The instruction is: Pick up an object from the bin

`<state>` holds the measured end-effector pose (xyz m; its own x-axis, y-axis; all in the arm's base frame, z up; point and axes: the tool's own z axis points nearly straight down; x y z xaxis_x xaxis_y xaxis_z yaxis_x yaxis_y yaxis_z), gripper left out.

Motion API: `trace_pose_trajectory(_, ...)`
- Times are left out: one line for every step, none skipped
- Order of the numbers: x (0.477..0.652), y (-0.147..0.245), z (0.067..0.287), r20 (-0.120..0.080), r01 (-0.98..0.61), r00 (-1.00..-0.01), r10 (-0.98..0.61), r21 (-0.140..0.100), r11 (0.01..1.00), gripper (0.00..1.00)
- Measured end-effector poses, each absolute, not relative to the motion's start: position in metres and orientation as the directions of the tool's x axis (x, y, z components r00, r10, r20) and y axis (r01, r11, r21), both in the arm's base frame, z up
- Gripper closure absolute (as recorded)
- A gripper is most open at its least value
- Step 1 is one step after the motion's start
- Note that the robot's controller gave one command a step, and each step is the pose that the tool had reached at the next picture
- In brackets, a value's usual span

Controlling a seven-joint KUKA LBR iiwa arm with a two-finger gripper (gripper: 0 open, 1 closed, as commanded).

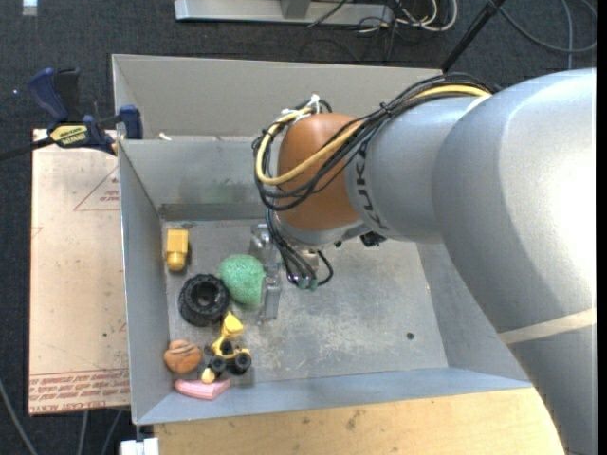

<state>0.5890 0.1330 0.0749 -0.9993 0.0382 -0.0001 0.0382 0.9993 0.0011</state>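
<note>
Claw (271,297) hangs just beside the green ball (242,278) (open or closed, I cannot tell); bare bin floor (379,320) lies open on its other side.

The light is bright and even, and it seems to come from above. The grey arm (493,188) has a pale sheen along its top, with hard white glare at the right. Below it a soft shadow lies on the floor of the bin (379,320). The carpet (95,17) around is dark.
</note>
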Motion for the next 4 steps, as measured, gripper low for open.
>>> trace_pose_trajectory(0.6320, 0.1533, 0.0701, -0.004, -0.314, -0.949, -0.314, 0.001, 0.949, 1.00)
trace_pose_trajectory(0.6320, 0.1532, 0.0700, -0.004, -0.313, -0.950, -0.313, 0.001, 0.950, 1.00)
trace_pose_trajectory(0.6320, 0.1532, 0.0700, -0.004, -0.313, -0.950, -0.313, 0.002, 0.950, 1.00)
trace_pose_trajectory(0.6320, 0.1531, 0.0700, -0.004, -0.313, -0.950, -0.313, 0.002, 0.950, 1.00)
